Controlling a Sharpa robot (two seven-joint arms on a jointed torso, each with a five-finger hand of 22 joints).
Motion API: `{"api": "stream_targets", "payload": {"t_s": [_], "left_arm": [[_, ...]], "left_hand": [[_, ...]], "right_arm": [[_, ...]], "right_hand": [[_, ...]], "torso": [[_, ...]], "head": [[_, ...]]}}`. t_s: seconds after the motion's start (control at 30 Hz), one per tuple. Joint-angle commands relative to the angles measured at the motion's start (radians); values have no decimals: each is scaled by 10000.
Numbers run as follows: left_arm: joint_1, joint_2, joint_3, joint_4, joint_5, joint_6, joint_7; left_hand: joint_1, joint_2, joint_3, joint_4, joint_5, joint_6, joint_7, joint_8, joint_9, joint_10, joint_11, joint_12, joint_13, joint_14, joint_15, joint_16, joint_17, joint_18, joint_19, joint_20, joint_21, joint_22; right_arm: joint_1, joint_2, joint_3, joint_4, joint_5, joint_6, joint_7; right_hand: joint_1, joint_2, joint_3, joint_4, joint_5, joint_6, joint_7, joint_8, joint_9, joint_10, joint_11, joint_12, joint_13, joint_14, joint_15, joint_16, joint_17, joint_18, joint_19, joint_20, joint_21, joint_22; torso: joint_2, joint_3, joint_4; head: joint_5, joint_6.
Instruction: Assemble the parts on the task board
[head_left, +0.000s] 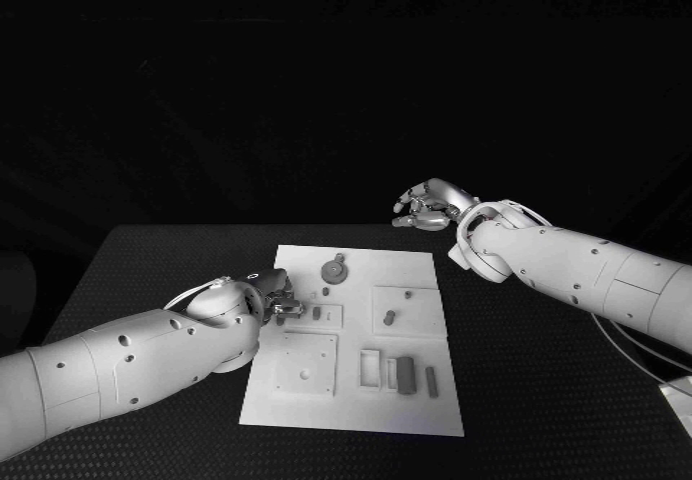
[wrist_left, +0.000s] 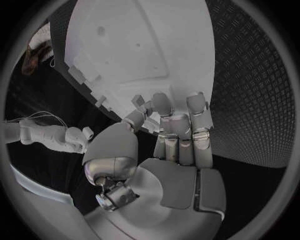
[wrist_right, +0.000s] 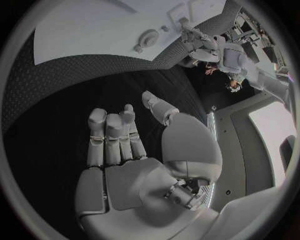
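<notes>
In the head view, the task board (head_left: 355, 340) lay in the middle of the black table (head_left: 159, 260), its long sides running from the near edge toward the far edge. Several parts sat on it: a round part (head_left: 335, 269) near the board's far edge, a small peg (head_left: 388, 318) in a square plate on its right half, and dark bars (head_left: 405, 375) near its near-right corner. The left hand (head_left: 271, 298) rested at the board's left edge, fingers curled over a small part there; whether it gripped that part could not be told. The right hand (head_left: 431, 205) hovered beyond the board's far-right corner, off the board, fingers loosely curled, holding nothing.

In the left wrist view, the left hand's fingers (wrist_left: 178, 117) lay against the board's edge (wrist_left: 94, 85).

In the right wrist view, the right hand (wrist_right: 134, 150) was empty, fingers loosely curled side by side beyond the table's far edge, the board (wrist_right: 81, 30) well apart from it.
</notes>
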Motion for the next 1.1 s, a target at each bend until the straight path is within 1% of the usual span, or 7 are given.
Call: {"api": "stream_targets", "payload": {"t_s": [0.03, 0.1, 0.27, 0.43, 0.63, 0.73, 1.1], "left_arm": [[-136, 87, -72, -12, 135, 518, 148], [-141, 98, -72, -29, 148, 515, 159], [-146, 112, -72, -47, 191, 511, 176], [-147, 109, -71, -86, 209, 517, 171], [-147, 100, -71, -145, 234, 504, 163], [-147, 103, -71, -172, 237, 501, 161], [-147, 74, -70, -214, 238, 457, 151]], "left_hand": [[-120, -7, 1, 86, -174, 586, -371, -23, -34, 16, -55, 82, 18, 130, -197, 59, 8, -80, 64, -25, 62, 198], [-144, -35, -4, 117, -295, 582, -372, -21, -35, 7, -56, 92, 21, 128, -200, 61, 4, -77, 62, -25, 64, 196], [-240, -144, -42, 214, -396, 574, -372, -19, -37, -5, -57, 106, 23, 126, -202, 62, -6, -74, 57, -22, 63, 192], [-350, -359, -87, 383, -803, 559, -376, -12, -38, -25, -62, 122, 15, 122, -210, 58, -28, -55, 51, -31, 58, 187], [-419, -477, -117, 467, -876, 546, -373, -12, -39, -34, -60, 123, 7, 117, -209, 55, -38, -52, 44, -28, 52, 185], [-515, -615, -158, 585, -1018, 534, -373, -10, -38, -40, -60, 122, -5, 115, -211, 52, -49, -44, 40, -32, 44, 181], [-780, -901, -255, 847, -1282, 498, -372, -8, -36, -59, -61, 118, -37, 101, -216, 39, -78, -25, 19, -38, 17, 176]], "right_arm": [[-4, 0, 4, 13, -26, 114, 96], [-4, 4, 4, 6, -26, 116, 96], [-5, 25, 4, -16, -26, 122, 98], [-8, 33, 4, -20, -26, 123, 100], [-10, 28, 4, -27, -26, 120, 101], [-12, 31, 4, -28, -26, 122, 103], [-18, 30, 4, -35, -26, 115, 101]], "right_hand": [[-59, -7, -15, 58, 19, -4, 70, -68, 10, -47, 17, 49, -14, -70, 1, 7, -14, 414, 2, -23, -56, 55], [-61, -7, -15, 59, 19, -4, 70, -68, 11, -47, 17, 49, -15, -70, 1, 7, -14, 414, 2, -23, -56, 55], [-63, -6, -15, 61, 19, -3, 70, -69, 12, -48, 17, 50, -16, -70, 1, 6, -14, 414, 2, -23, -58, 55], [-64, -4, -15, 62, 20, -3, 70, -69, 13, -48, 17, 50, -17, -71, 1, 6, -15, 414, 2, -23, -58, 55], [-66, -6, -15, 64, 19, -3, 70, -70, 14, -49, 17, 51, -18, -71, 1, 6, -15, 414, 2, -23, -59, 56], [-67, -6, -16, 65, 19, -4, 70, -70, 14, -49, 17, 51, -19, -71, 1, 6, -15, 414, 1, -23, -59, 56], [-72, -10, -17, 68, 19, -6, 71, -73, 16, -50, 18, 52, -22, -72, 2, 6, -16, 414, 1, -22, -61, 57]], "torso": [[3, 2, -1], [4, -2, 0], [1, -2, 6], [-2, -4, 7], [-1, -8, 3], [1, -7, 0], [1, -6, 3]], "head": [[-12, -3], [-17, -6], [-27, -29], [-26, -39], [-27, -39], [-27, -38], [-36, -36]]}}
